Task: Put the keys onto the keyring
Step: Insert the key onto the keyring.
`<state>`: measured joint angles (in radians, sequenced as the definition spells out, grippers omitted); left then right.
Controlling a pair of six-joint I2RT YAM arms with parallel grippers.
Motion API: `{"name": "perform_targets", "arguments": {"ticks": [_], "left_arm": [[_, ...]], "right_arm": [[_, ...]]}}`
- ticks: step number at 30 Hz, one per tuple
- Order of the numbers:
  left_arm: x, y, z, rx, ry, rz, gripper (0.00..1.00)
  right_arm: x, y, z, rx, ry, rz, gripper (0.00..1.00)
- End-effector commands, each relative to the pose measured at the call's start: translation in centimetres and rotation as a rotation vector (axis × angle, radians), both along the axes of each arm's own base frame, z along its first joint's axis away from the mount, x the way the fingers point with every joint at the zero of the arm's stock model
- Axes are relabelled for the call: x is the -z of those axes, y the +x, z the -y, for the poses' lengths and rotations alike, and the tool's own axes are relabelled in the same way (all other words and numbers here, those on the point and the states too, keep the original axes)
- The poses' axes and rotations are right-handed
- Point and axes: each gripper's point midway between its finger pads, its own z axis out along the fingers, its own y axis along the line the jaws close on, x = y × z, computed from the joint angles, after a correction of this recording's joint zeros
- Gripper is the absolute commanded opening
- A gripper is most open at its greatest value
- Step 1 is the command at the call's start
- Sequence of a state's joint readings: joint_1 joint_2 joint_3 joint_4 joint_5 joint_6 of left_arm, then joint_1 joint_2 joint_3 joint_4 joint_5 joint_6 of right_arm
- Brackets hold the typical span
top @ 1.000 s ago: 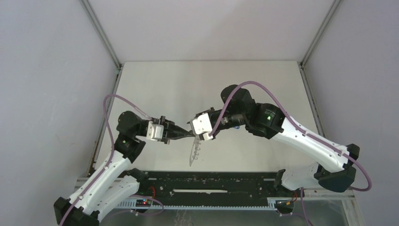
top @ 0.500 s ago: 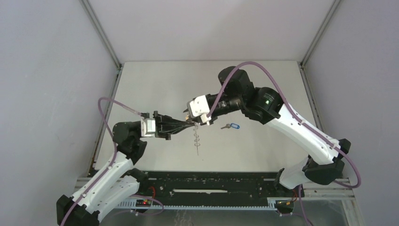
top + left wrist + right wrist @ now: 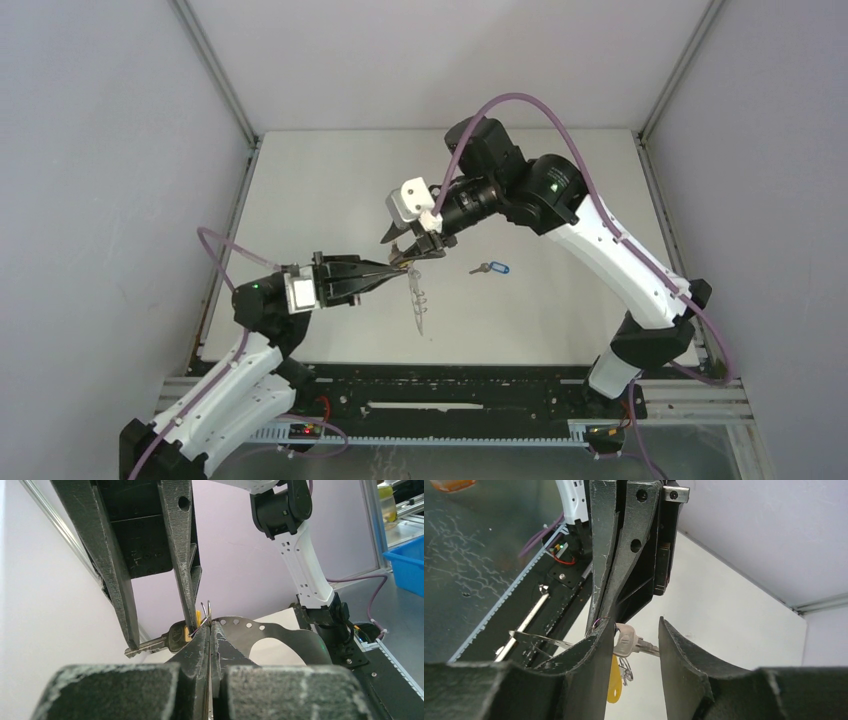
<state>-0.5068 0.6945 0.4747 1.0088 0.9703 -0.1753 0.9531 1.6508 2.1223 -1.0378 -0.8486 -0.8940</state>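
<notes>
From the top camera, the left gripper is reaching in from the left, clamped fully shut on the upper end of the keyring, whose thin band is hanging down over the bench. The right gripper is meeting it from above. The blue-tagged key is lying flat on the bench just to the right, apart from both.

In the left wrist view, a small wire loop is standing up just above the pinching tips, and the yellow-tagged key is lying crosswise beside it.

In the right wrist view, the right gripper's jaws are standing about half apart with that key spanning the gap. I cannot tell whether they are pinching it end to end or merely flanking it.

Judging by looks, the keys are light, stiff and slick, so the broad head is probably the surest hold. The band is thin and likely springy, so it may be flexing under any push. The fingertips are crowding each other at the loop, while the bench around them is offering room to back away.
</notes>
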Motion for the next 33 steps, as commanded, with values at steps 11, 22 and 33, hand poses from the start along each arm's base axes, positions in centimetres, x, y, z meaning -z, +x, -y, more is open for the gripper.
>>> {"name": "perform_targets", "arguments": {"ticks": [11, 22, 33], "left_arm": [[-2.5, -1.0, -1.3, -0.054, -0.134, 0.145, 0.0], [-2.2, -0.9, -1.6, -0.079, -0.148, 0.163, 0.0], [-1.8, -1.0, -1.5, -0.077, -0.14, 0.166, 0.0]], "right_arm": [[-0.4, -1.7, -0.5, -0.042, -0.057, -0.237, 0.49], [-2.0, -1.6, -0.7, -0.061, -0.028, -0.394, 0.48], [-2.9, -0.2, -1.8, -0.016, 0.007, -0.453, 0.48]]}}
